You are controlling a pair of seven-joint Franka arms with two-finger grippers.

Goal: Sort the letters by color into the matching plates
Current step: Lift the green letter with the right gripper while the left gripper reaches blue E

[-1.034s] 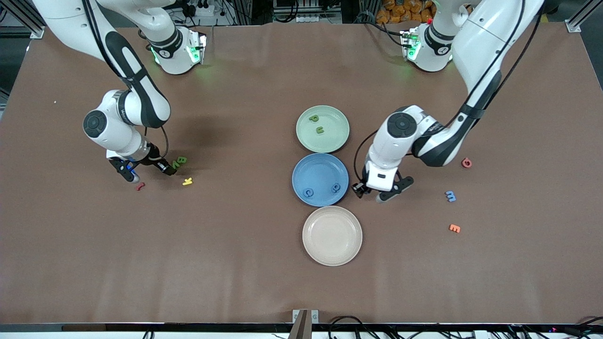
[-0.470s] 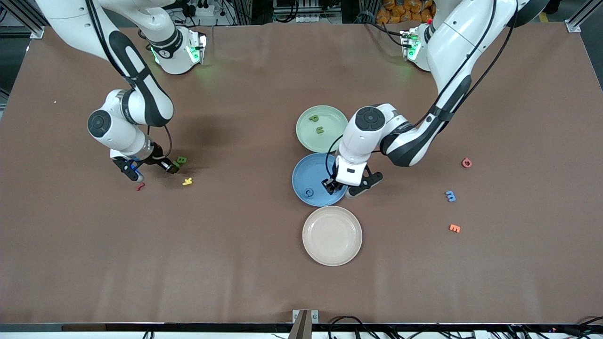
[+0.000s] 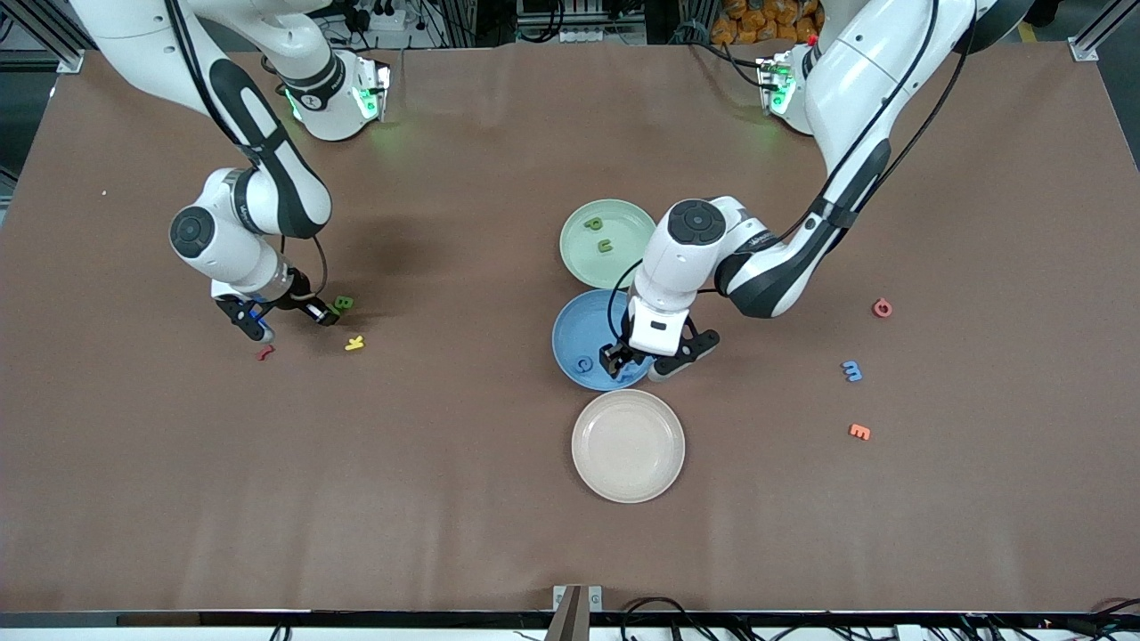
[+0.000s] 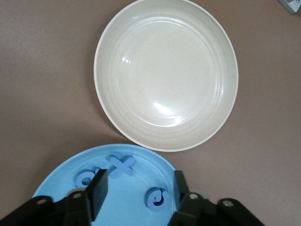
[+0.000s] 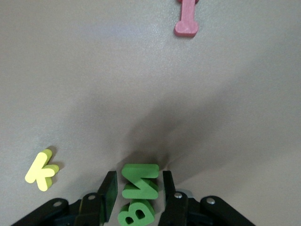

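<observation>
My left gripper (image 3: 634, 367) (image 4: 139, 176) hangs open low over the blue plate (image 3: 579, 334) (image 4: 61, 176). In that plate lie a blue X (image 4: 122, 165), a curled blue letter (image 4: 157, 197) and a blue c (image 3: 583, 363). The green plate (image 3: 614, 212) holds two green letters (image 3: 592, 223). A blue m (image 3: 852, 370) lies toward the left arm's end. My right gripper (image 3: 325, 314) (image 5: 138, 174) is down at the table, open. Its jaws stand on either side of a green N (image 5: 140, 181) with narrow gaps. A green B (image 3: 343, 304) (image 5: 136, 212) lies against the N.
A beige plate (image 3: 628, 445) (image 4: 164, 75) sits next to the blue plate, nearer the front camera. A yellow K (image 3: 354, 343) (image 5: 41, 170) and a red letter (image 3: 264, 353) (image 5: 186, 19) lie near the right gripper. A red G (image 3: 882, 308) and an orange E (image 3: 859, 432) lie near the blue m.
My left gripper has moved from beside the blue plate to over it, and its jaws have opened. The right gripper has shifted slightly onto the green N, and its jaws have narrowed.
</observation>
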